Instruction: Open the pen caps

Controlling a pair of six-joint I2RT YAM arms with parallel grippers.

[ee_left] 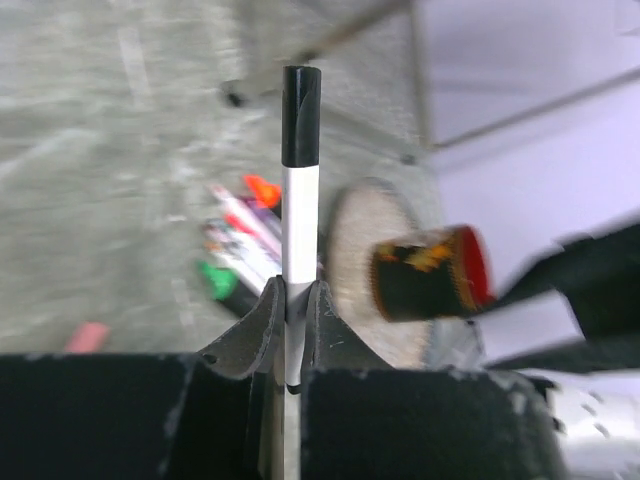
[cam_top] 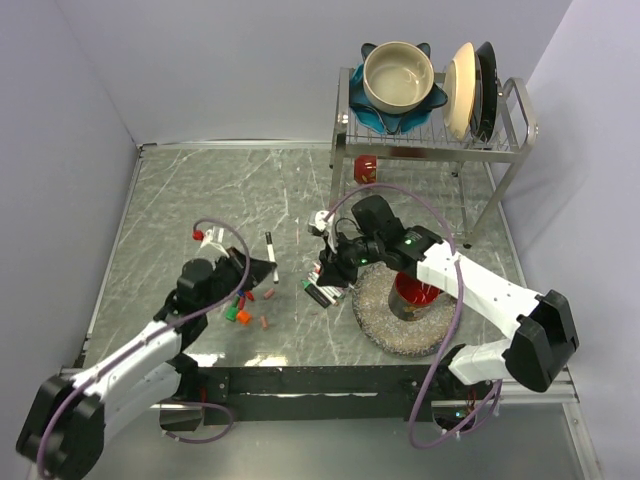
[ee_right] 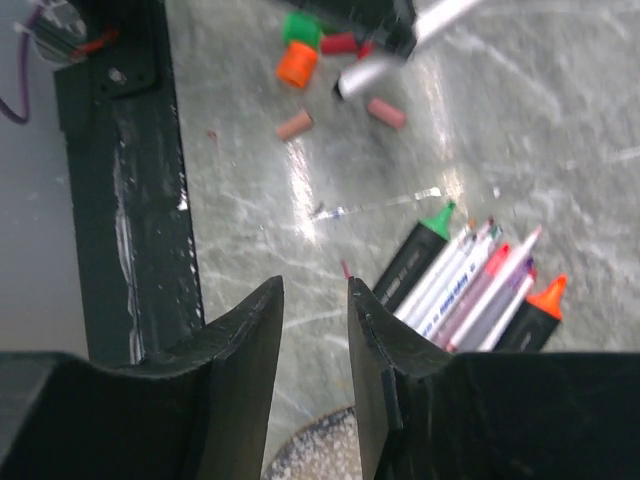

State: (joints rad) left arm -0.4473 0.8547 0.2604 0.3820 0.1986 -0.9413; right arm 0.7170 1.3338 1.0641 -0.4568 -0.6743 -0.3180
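Grey marbled table [cam_top: 200, 200] between lilac walls [cam_top: 250, 60]; a far-right rack [cam_top: 430, 148] holds a bowl [cam_top: 398, 76] and plates [cam_top: 462, 90], a cup [cam_top: 412, 290] sits on a mat [cam_top: 380, 325]. Left claw [ee_left: 290, 302] pinches a marker [ee_left: 299, 220], black cap [ee_left: 301, 115] on; loose caps [ee_right: 296, 64] lie near-left. Right claw [ee_right: 315, 300] is spread, empty.

The fingers [ee_right: 250, 340] stand slightly apart with nothing between them. On the bench [ee_right: 250, 200] a bundle of uncapped markers [ee_right: 470, 285] lies at right; loose pen caps [ee_right: 297, 65] lie farther.

Top cam overhead, wrist cams near table [cam_top: 200, 190]
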